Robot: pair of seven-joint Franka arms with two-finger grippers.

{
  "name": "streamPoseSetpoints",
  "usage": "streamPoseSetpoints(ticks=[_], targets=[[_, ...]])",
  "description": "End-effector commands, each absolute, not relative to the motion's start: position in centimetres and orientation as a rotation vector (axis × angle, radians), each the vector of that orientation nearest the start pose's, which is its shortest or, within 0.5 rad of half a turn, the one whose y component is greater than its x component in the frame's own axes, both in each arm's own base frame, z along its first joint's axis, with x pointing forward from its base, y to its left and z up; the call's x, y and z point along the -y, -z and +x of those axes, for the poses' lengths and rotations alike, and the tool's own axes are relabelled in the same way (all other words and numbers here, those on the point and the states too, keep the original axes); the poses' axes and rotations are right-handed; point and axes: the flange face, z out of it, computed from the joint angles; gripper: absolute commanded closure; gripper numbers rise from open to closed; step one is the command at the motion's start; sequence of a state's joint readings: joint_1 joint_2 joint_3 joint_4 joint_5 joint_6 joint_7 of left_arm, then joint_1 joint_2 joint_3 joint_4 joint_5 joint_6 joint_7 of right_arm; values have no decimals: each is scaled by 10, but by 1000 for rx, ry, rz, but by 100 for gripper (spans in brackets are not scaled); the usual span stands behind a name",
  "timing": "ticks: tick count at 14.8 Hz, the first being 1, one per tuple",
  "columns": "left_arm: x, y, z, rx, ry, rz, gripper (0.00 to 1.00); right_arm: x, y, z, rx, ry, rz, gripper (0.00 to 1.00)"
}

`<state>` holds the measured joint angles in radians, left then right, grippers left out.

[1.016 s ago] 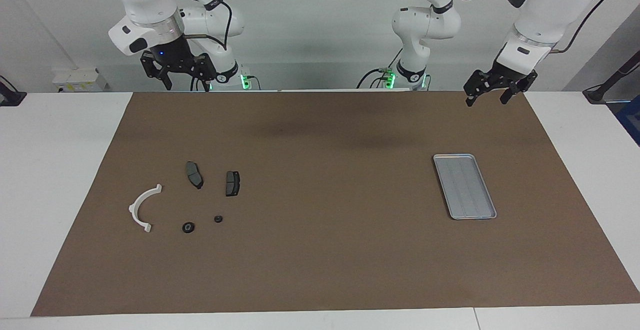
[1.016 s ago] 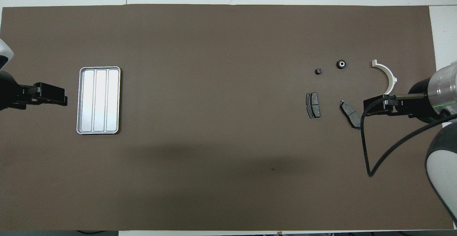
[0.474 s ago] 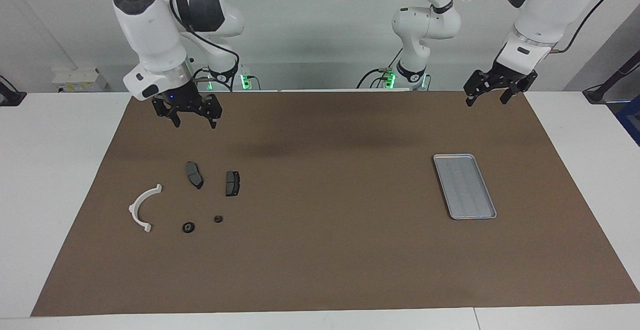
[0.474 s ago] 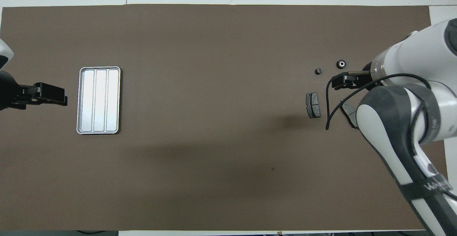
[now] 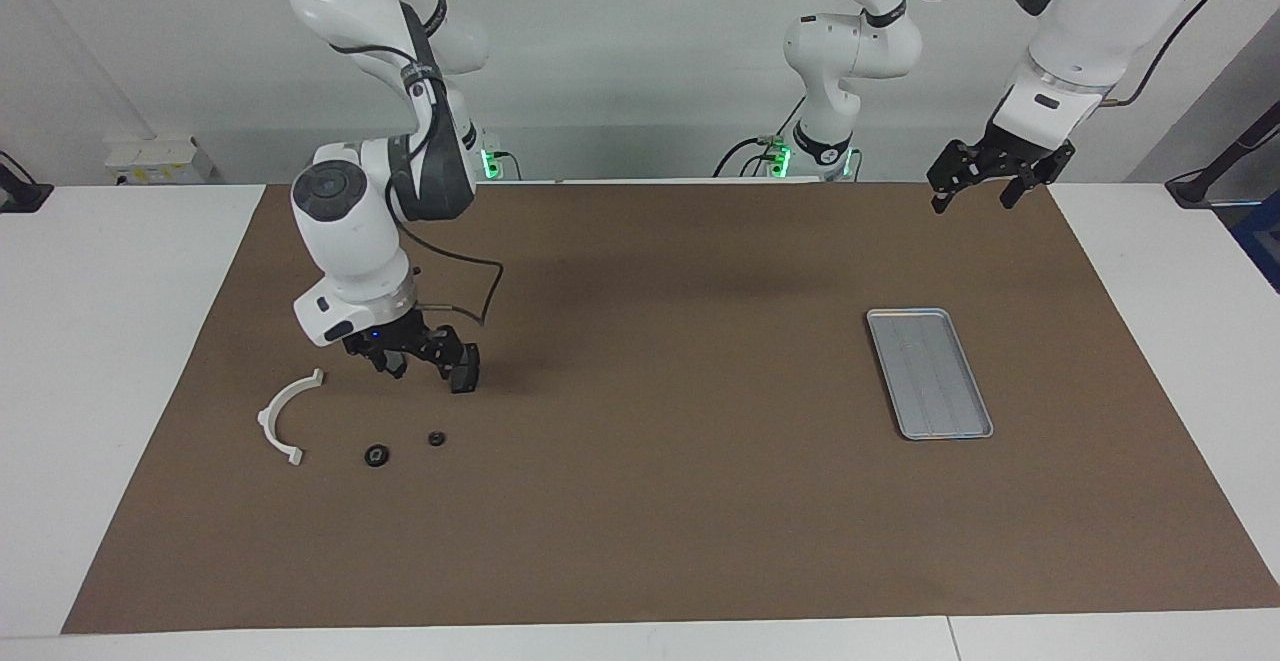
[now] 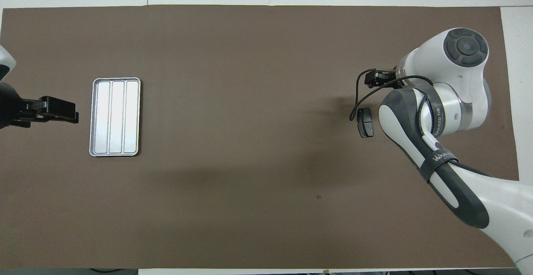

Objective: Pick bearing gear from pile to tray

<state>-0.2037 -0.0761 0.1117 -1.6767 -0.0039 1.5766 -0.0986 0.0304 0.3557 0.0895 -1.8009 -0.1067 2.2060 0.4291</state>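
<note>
Two arms shared the brown mat [image 5: 660,501], and only one had moved in the last second — the right arm had swung out from its own end of the table and dropped low over the pile, while the left arm waited as before. The tray [image 5: 930,374] lay flat toward the left arm's end, with nothing in it, and the left gripper [image 5: 985,186] hung with its fingers apart and empty over that end of the mat, midway between front and back. The right gripper [image 5: 425,366] now hovered just above the two small round pieces, jaws spread wide and holding nothing; it hid one brake pad in the facing view. Beside them sat the white bracket [image 5: 282,414], undisturbed. Farther from the robots than the pads lay the two small black round pieces — the larger ring [image 5: 376,455] and the smaller one [image 5: 436,438], the likely bearing gear. Judging from this, the reach was under way but the pick had not begun.
</note>
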Motion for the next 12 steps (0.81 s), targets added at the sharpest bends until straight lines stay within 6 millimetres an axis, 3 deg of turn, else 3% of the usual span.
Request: streamPoseSetpoints(ticks=[1, 5, 9, 12], targets=[[46, -616, 525, 16, -49, -3156, 0, -71, -341, 671, -516, 119, -3148, 0], [46, -616, 525, 16, -47, -3156, 0, -91, -310, 688, -593, 90, -3128, 0], [46, -616, 525, 16, -47, -3156, 0, -91, -286, 690, -622, 48, -3125, 3], [46, -616, 525, 16, -49, -3156, 0, -87, -285, 690, -624, 51, -3129, 5]])
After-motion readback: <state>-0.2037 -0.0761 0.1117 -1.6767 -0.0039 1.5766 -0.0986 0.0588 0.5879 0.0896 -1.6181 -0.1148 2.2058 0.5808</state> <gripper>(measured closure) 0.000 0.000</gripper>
